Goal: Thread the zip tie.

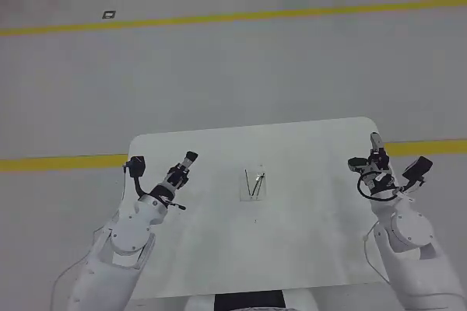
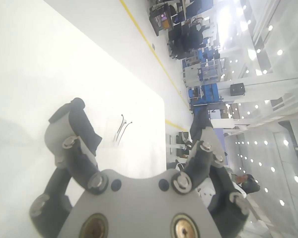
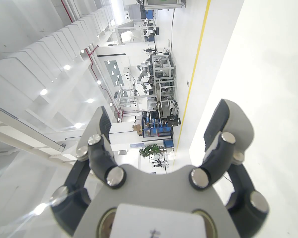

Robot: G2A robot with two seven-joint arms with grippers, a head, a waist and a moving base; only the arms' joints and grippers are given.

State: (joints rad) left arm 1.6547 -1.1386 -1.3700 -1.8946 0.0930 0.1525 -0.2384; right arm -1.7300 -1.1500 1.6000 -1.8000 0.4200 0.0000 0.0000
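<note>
The zip tie (image 1: 255, 185) lies flat near the middle of the desk (image 1: 311, 249), well apart from both arms. The left tool (image 2: 139, 111) and the right tool (image 3: 162, 110) hang released and empty near opposite side edges. The thin strand probably needs a low, exact pinch at 1 end, with the head left free.

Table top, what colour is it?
Plain white. The smooth, rounded-corner table top shows best in the top view.
</note>
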